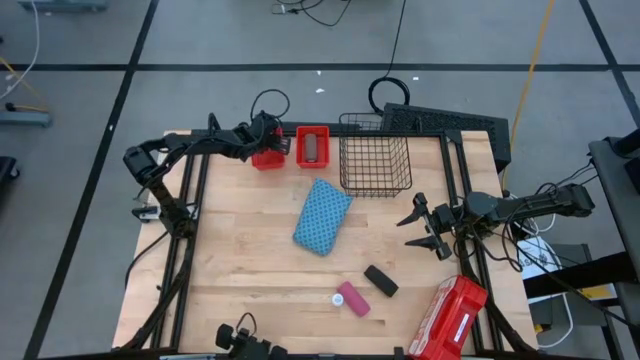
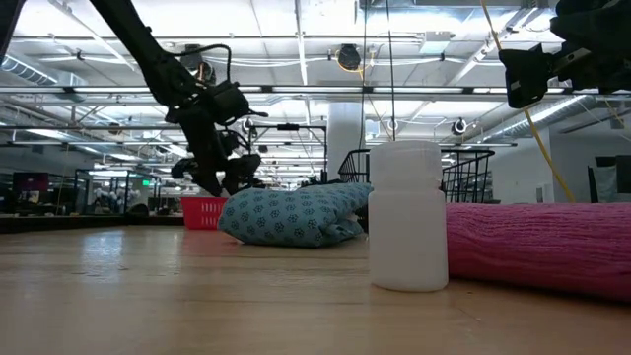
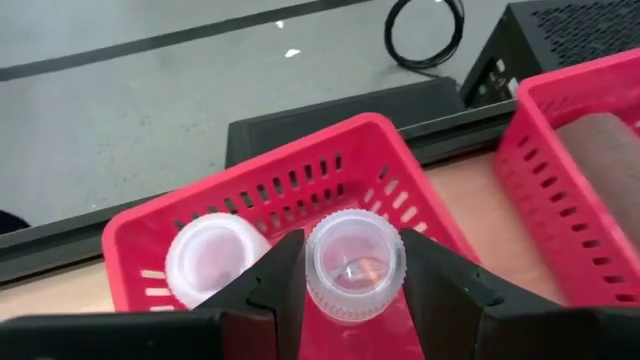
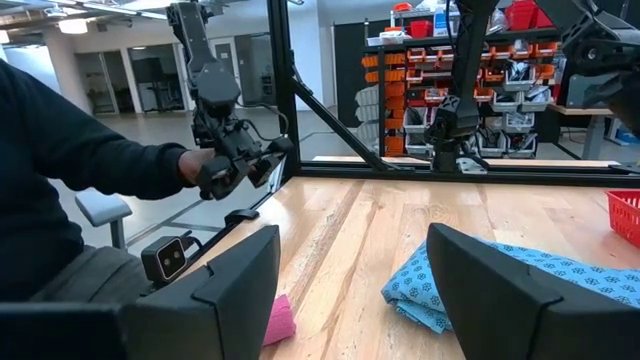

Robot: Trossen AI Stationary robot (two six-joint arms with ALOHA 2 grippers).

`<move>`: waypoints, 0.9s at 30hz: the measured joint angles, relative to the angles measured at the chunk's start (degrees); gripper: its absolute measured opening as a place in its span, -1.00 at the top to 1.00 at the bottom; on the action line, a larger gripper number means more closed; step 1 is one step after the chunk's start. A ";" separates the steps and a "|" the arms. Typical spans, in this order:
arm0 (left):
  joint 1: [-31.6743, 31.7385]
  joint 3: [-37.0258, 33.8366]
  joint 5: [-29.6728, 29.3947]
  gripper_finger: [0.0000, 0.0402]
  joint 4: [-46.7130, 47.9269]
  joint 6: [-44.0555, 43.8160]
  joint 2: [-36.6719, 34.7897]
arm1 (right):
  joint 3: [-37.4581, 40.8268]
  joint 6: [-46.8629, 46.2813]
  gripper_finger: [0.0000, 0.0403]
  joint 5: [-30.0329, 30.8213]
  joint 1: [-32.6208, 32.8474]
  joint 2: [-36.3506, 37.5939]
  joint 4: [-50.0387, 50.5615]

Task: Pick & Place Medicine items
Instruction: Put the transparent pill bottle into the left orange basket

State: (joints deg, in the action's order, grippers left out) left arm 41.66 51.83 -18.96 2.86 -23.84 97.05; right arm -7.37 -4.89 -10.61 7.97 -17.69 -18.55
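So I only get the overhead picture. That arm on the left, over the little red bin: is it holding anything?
Observer: Yes. Its wrist view shows the left gripper shut on a white-capped vial over the red bin.
Operator: Is the bin empty?
Observer: No, a second vial lies in it.
Operator: And the other arm?
Observer: The right gripper waits with nothing between its open fingers, as its own wrist view shows.

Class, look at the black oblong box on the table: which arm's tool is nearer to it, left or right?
Right. The right tool hovers open just beyond the black oblong box, toward the table's right edge. The left tool is across the table, over a red bin, gripping a vial.
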 joint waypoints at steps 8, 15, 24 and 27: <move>-0.01 0.00 -0.52 0.28 -2.07 -0.23 1.09 | 0.01 0.00 -0.20 0.00 0.00 -0.02 0.00; 0.02 0.00 -0.61 0.21 -2.89 -0.06 1.27 | 0.00 0.00 -0.20 0.00 0.00 0.00 0.00; 0.10 0.00 -0.62 0.16 -3.10 2.61 1.27 | 0.01 0.00 -0.20 0.00 0.00 -0.02 0.00; 0.12 0.00 -0.61 0.12 -3.05 2.73 1.27 | 0.01 0.00 -0.20 0.00 0.00 -0.02 0.00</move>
State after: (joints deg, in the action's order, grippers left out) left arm 41.78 51.83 -19.57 -0.19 -21.12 98.32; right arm -7.35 -4.89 -10.61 7.97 -17.72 -18.55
